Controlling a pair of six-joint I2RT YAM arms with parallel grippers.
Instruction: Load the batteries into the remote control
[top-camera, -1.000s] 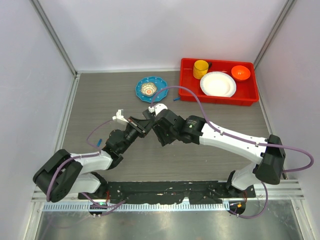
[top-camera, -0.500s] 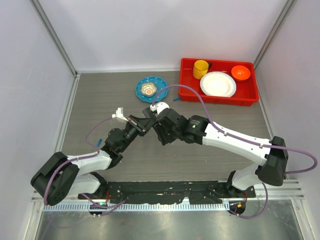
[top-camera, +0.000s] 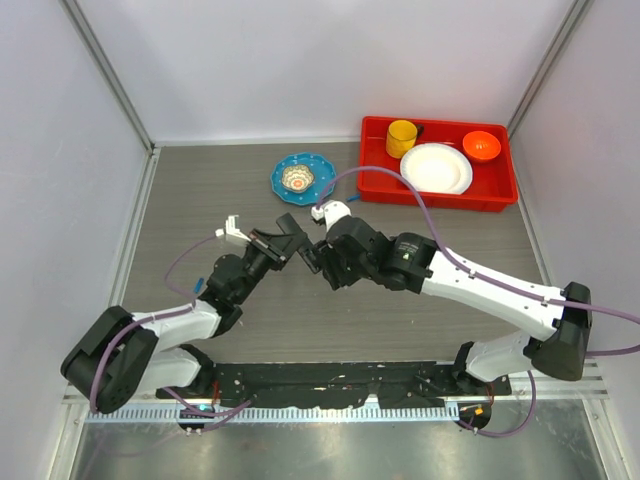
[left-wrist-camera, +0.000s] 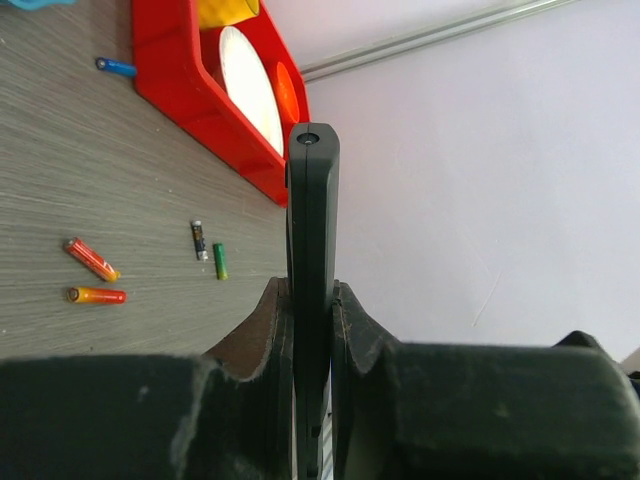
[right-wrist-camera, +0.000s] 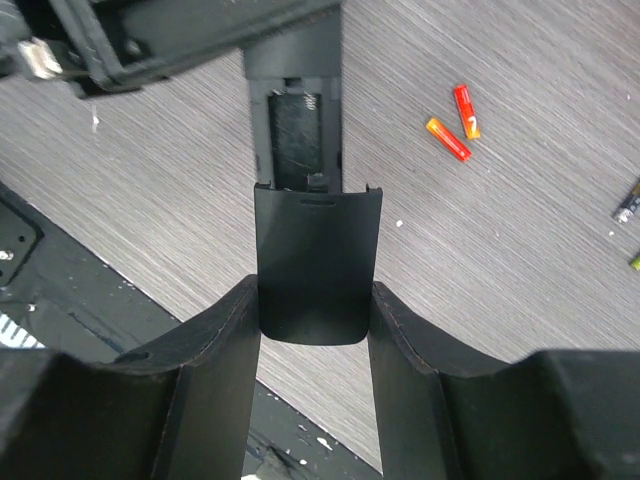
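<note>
The left gripper is squeezed tight on the remote control. It holds the remote by its flat faces, up off the table. The far end of the remote pokes out past the fingers.

The right gripper is partly open and pinches a flat black lid by its two side edges. The top edge of the lid sits right at the end of the remote's open battery hole. I cannot tell if the two touch.

Two orange-red batteries lie flat on the table, close together, off to one side of the remote. Nothing holds them. Two more little sticks, one dark and one green, lie near them on the side toward the red tray.

From above, the two grippers meet near the middle of the table. A blue plate sits just behind them. The red tray is at the back right, close to the back wall and the right wall. In it are a yellow cup, a white plate and an orange bowl.

There is bare table from the left arm out to the left wall, except for a small blue stick close to the arm. There is more bare table between the two arms, down to the near edge.
</note>
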